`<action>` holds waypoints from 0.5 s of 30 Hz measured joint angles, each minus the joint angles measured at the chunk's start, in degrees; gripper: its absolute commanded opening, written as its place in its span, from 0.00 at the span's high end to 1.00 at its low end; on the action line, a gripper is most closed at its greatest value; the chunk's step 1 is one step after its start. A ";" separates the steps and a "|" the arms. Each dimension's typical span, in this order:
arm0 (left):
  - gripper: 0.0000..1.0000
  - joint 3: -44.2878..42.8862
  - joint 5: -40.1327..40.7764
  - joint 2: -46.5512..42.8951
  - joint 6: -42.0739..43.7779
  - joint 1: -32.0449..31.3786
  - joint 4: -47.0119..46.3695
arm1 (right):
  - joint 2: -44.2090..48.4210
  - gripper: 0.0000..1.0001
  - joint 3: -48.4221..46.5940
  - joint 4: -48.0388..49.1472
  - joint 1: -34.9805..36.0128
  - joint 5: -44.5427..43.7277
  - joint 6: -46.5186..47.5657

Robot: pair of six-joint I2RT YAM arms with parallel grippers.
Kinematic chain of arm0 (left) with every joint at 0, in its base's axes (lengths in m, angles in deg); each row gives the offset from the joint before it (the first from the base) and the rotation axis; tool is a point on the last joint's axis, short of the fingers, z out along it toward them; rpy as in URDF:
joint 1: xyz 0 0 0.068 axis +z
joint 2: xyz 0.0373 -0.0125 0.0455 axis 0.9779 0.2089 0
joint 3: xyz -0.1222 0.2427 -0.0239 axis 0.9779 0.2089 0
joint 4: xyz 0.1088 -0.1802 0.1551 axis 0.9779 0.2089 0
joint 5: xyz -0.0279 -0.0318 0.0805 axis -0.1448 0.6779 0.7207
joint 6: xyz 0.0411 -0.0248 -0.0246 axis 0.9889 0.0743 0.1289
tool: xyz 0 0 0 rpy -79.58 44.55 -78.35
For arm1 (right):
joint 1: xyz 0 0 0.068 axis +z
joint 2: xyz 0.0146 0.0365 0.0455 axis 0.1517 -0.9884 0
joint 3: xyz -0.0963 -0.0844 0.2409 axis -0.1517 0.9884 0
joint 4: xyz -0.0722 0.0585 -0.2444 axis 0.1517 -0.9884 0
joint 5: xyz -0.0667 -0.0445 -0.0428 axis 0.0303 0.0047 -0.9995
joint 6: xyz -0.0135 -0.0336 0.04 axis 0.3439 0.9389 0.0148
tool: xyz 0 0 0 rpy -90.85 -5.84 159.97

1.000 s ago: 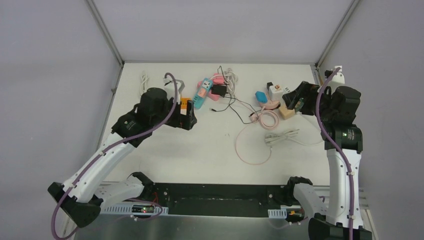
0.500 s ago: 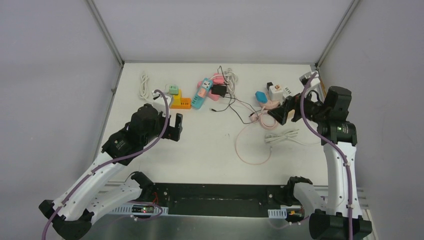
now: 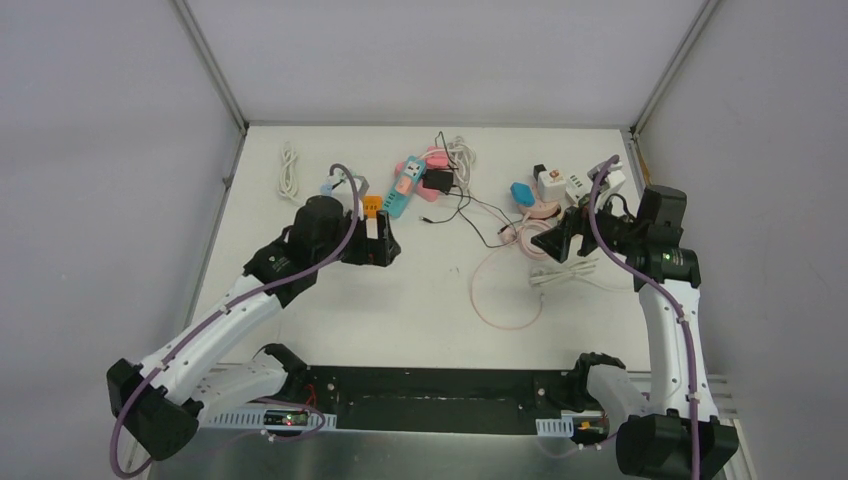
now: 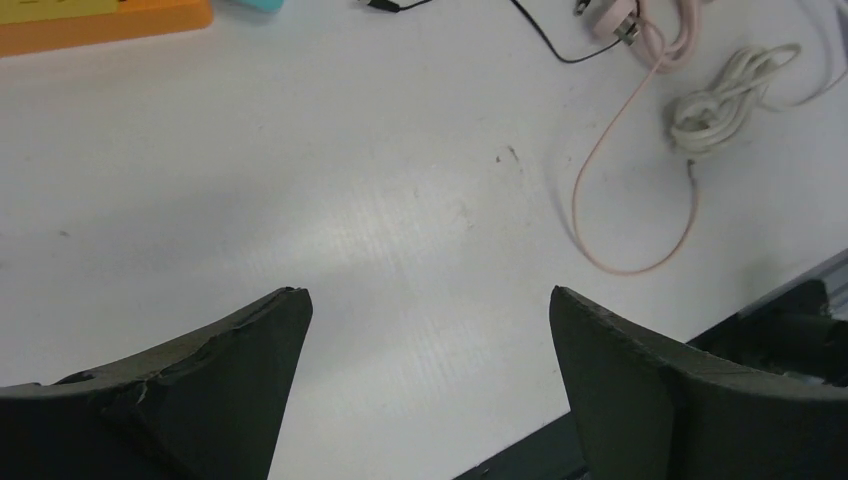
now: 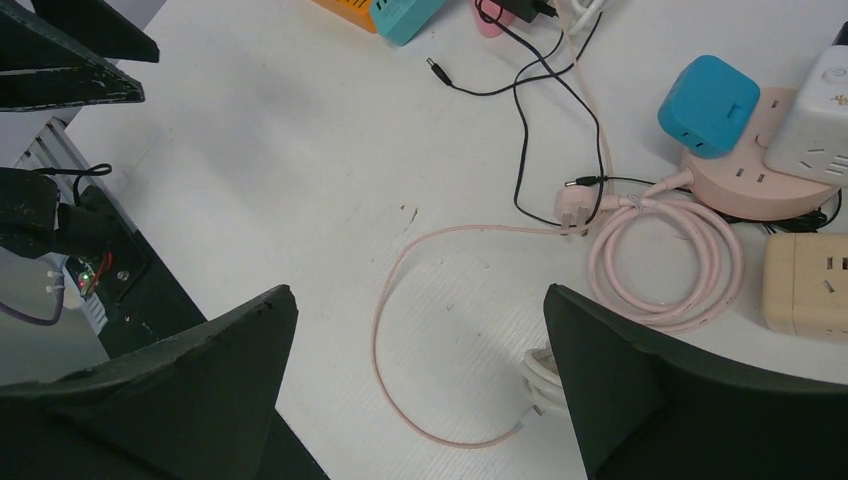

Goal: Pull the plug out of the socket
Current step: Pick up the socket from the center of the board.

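Observation:
A blue plug (image 3: 521, 192) (image 5: 708, 105) and a white cube adapter (image 3: 551, 182) (image 5: 825, 100) sit in a round pink socket (image 3: 543, 209) (image 5: 760, 185) at the back right. A black adapter (image 3: 438, 181) sits beside a light-blue power strip (image 3: 405, 187) at the back middle. My right gripper (image 3: 555, 240) (image 5: 419, 290) is open and empty, above the table just near of the pink socket. My left gripper (image 3: 385, 240) (image 4: 428, 292) is open and empty, above bare table just near of an orange power strip (image 3: 370, 207) (image 4: 100, 20).
A coiled pink cable (image 5: 665, 255) with a loose pink plug (image 5: 578, 212) trails into a loop (image 3: 505, 290). A white cable bundle (image 3: 565, 272) lies by it. A beige socket block (image 5: 805, 285) lies right of the coil. Thin black cables (image 3: 470, 210) cross the middle. A white cord (image 3: 290, 170) lies back left.
My right gripper has come down and left from the right of the pink socket to its near side. My left gripper drew back toward me, then returned right beside the orange strip.

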 measured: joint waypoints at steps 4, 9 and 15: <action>0.05 4.26 -1.42 4.09 -7.30 -0.02 -11.85 | 0.00 0.00 0.04 0.00 0.00 -0.26 -0.02; 0.04 3.41 4.52 16.09 -8.09 0.00 -21.79 | 0.04 0.00 0.11 0.00 0.00 -0.66 -0.04; 0.08 -8.35 11.76 34.05 -0.98 0.57 -23.80 | 0.44 0.00 0.22 0.00 0.02 -1.99 0.00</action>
